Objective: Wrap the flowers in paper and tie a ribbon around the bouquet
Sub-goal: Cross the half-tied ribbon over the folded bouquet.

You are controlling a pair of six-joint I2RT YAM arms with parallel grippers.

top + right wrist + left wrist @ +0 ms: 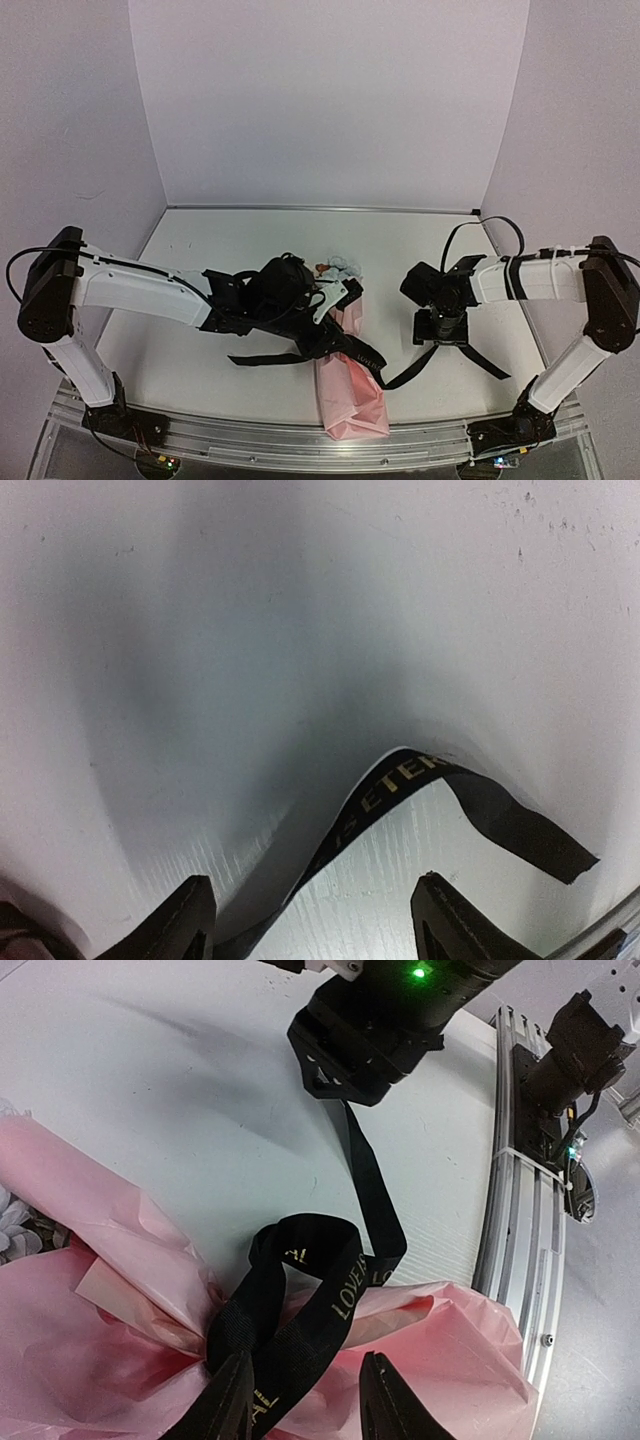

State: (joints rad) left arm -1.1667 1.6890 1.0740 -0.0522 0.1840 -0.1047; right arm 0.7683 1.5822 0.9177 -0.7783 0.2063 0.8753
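My left end effector [305, 1362] has its fingers partly spread, with the ribbon [372, 1195] running up between them. I cannot tell whether it is actually pinched. Just ahead of those fingers the ribbon loops over the gathered pink paper [90, 1370]. My right end effector [312, 882] is open, and the ribbon's loose end lies slack on the surface [250, 630] out beyond its right finger.

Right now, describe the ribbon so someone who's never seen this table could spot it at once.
On the white table, find the pink paper bundle near the front edge. The ribbon loops at its pinched middle, tails trailing left and right. It is flat, black, gold-lettered, unlike the thin round arm cables.
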